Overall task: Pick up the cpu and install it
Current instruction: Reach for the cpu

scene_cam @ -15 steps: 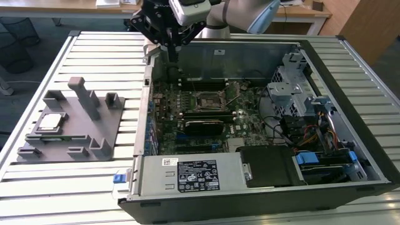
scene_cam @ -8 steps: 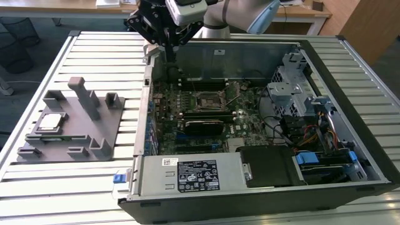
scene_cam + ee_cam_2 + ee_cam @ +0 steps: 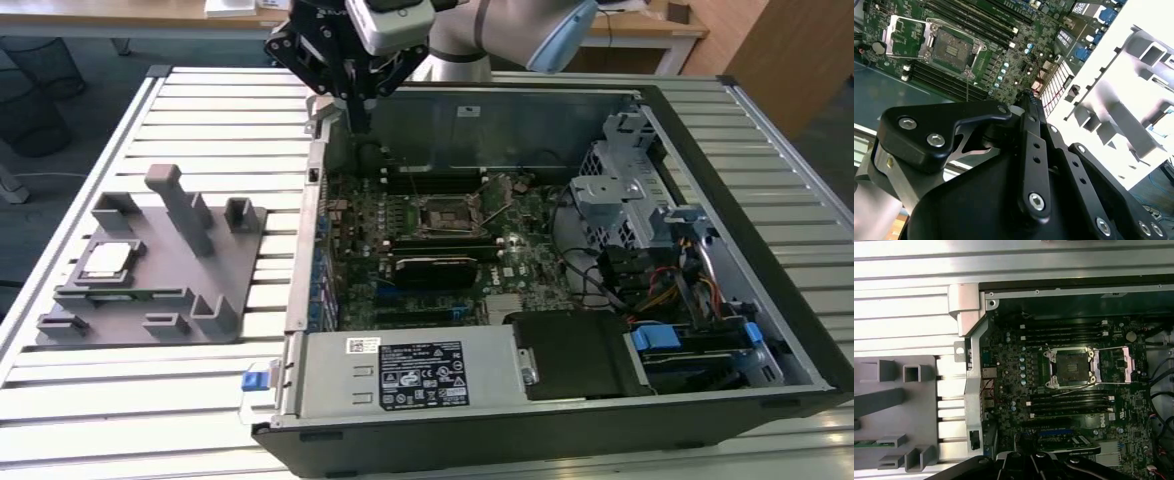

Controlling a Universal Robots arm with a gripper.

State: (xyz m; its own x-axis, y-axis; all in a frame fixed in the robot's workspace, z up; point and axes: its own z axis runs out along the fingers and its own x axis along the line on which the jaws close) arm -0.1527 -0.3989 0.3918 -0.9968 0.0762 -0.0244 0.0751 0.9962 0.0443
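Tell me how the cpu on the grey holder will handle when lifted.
The cpu looks thin and flat, so it is probably stiff and light, unlikely to roll. Its pale metal top seems smooth, perhaps slippery. It seems framed by the grey holder, so a sideways push would likely jam it.

An open black computer case point(image 3: 534, 125) lay on its side on a pale slatted metal worktop point(image 3: 200, 110). Inside were a green motherboard point(image 3: 521, 250), a silver labelled power supply point(image 3: 400, 375) and coloured cables point(image 3: 667, 290). Beside the case, toward the exterior view's left, stood a grey moulded holder point(image 3: 214, 270).
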